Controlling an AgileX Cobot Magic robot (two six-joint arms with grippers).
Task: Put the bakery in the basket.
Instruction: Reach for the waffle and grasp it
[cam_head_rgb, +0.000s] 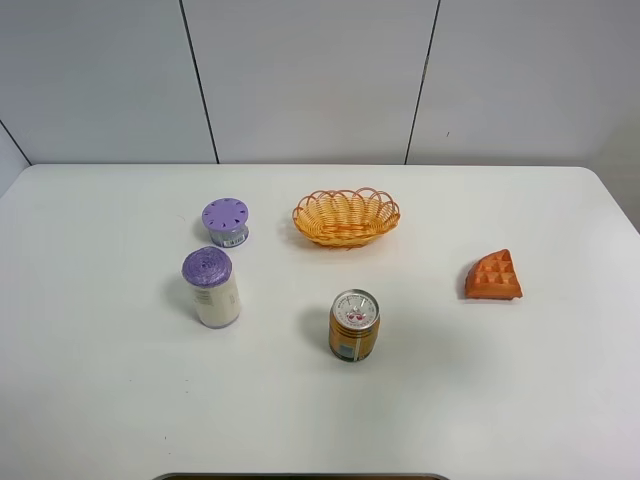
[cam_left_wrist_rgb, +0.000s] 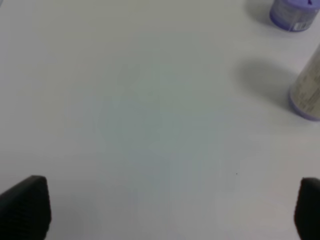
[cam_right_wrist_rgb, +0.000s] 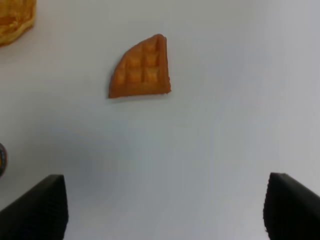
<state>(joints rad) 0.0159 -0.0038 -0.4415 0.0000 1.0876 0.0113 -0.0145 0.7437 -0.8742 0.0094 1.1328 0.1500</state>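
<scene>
Broadly, a white table (cam_head_rgb: 100, 400) fills the high view, with five items spread across it. Largest of them is the basket (cam_head_rgb: 310, 222), standing at the far middle and holding nothing. Next comes a white bottle (cam_head_rgb: 212, 288) with a purple lid, upright on the left side. A gold can (cam_head_rgb: 354, 325) stands upright near the middle, on the near side of the basket and well apart from it. The bakery (cam_head_rgb: 493, 277) lies flat on the table on the right, grid face up, well apart from both the basket and the can. A small purple-lidded tub (cam_head_rgb: 227, 222) sits just behind the bottle, to the left of the basket. The left gripper (cam_left_wrist_rgb: 167, 210) hangs over bare table with its jaws spread wide and nothing between them; the bottle and tub show at the edge of its wrist view. The right gripper (cam_right_wrist_rgb: 165, 207) is likewise spread wide and holds nothing; its two dark fingers (cam_right_wrist_rgb: 37, 207) frame bare table, with the bakery ahead of them and not touched.
</scene>
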